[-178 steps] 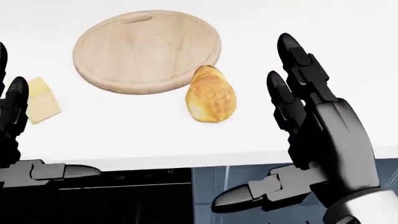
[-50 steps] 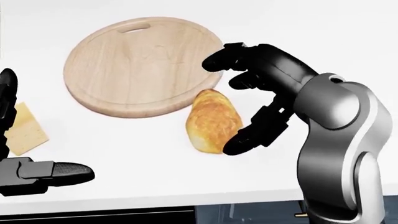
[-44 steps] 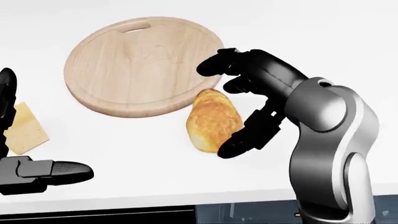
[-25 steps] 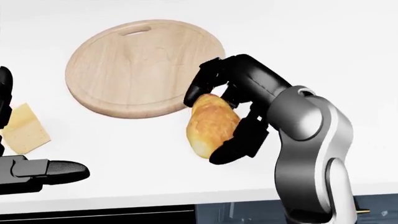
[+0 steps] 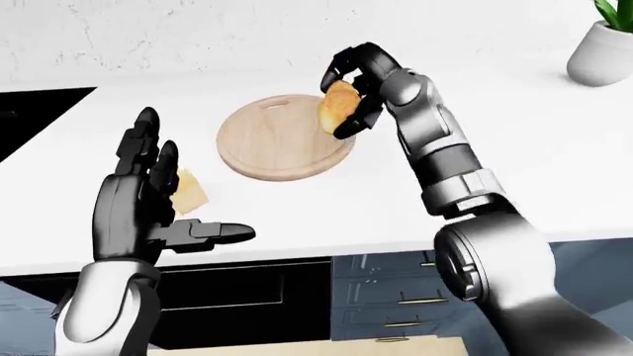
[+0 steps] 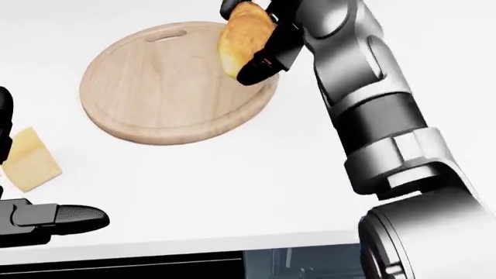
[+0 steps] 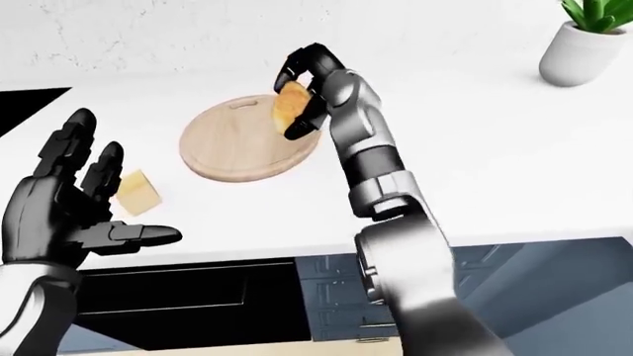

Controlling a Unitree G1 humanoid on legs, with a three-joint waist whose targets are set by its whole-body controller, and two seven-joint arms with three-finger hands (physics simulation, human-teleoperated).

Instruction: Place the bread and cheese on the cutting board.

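Note:
A golden bread loaf (image 6: 243, 36) hangs lifted over the right part of the round wooden cutting board (image 6: 159, 87), with my right hand (image 6: 256, 43) shut on it. The board's wood shows bare. A pale yellow cheese wedge (image 6: 29, 160) lies on the white counter to the left of the board, also seen as the cheese (image 7: 136, 192) in the right-eye view. My left hand (image 5: 148, 193) stays open near the counter's lower edge, fingers spread, just below and beside the cheese without touching it.
The white counter (image 5: 554, 163) runs wide to the right. A potted plant (image 7: 584, 37) stands at the upper right. A black stove surface (image 5: 30, 111) lies at the far left. Blue drawers (image 5: 395, 297) and a dark oven front sit under the counter.
My right hand closed round the bread and lifted it off the counter, up and left over the board's right part. The left hand and the cheese barely moved.

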